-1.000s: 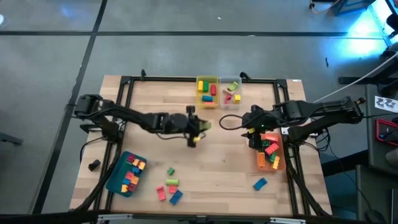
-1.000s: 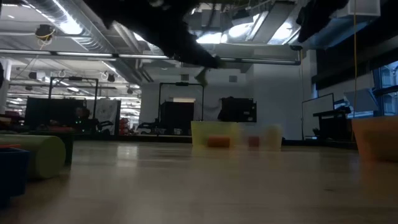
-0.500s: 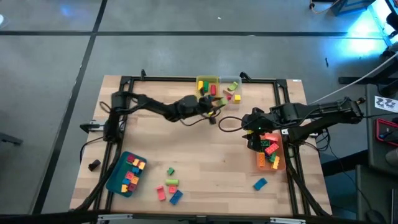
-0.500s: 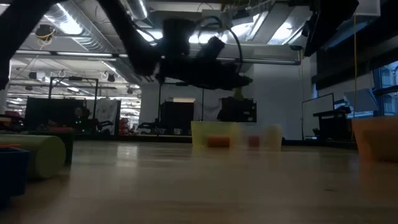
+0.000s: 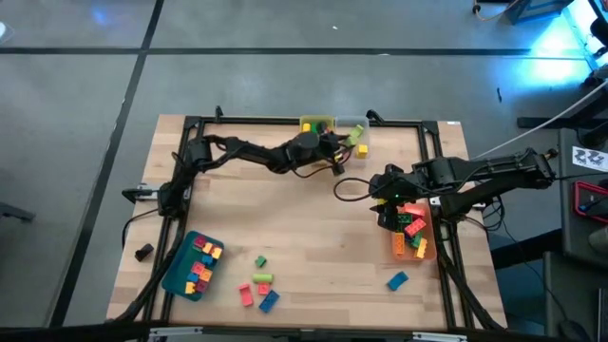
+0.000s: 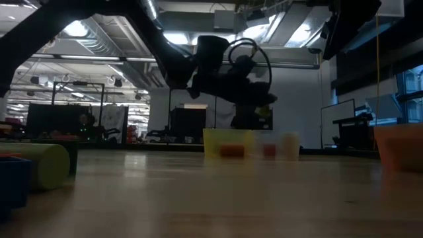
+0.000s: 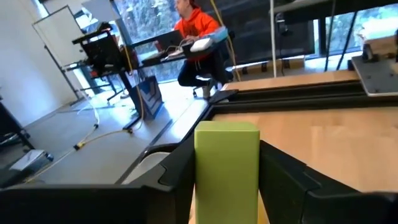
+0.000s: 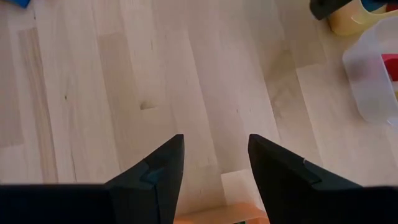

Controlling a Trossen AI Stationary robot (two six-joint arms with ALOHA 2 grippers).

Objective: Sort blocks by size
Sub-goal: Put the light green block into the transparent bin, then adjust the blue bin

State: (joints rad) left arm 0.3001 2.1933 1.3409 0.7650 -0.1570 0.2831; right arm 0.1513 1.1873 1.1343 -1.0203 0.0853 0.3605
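left hand (image 5: 334, 152) clamps a green block (image 7: 227, 163) above the far bins (image 5: 317, 126); right hand (image 8: 214, 163), fingers spread with nothing between, hovers by the orange bin (image 5: 414, 233) of blocks at right.

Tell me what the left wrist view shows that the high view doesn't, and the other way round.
Only the left wrist view shows the green block clamped between the left gripper's fingers, plus a person in an orange top seated beyond the table. Only the high view shows the right gripper by the orange bin, the teal bin, and loose blocks near the front edge. Both show the wooden table.
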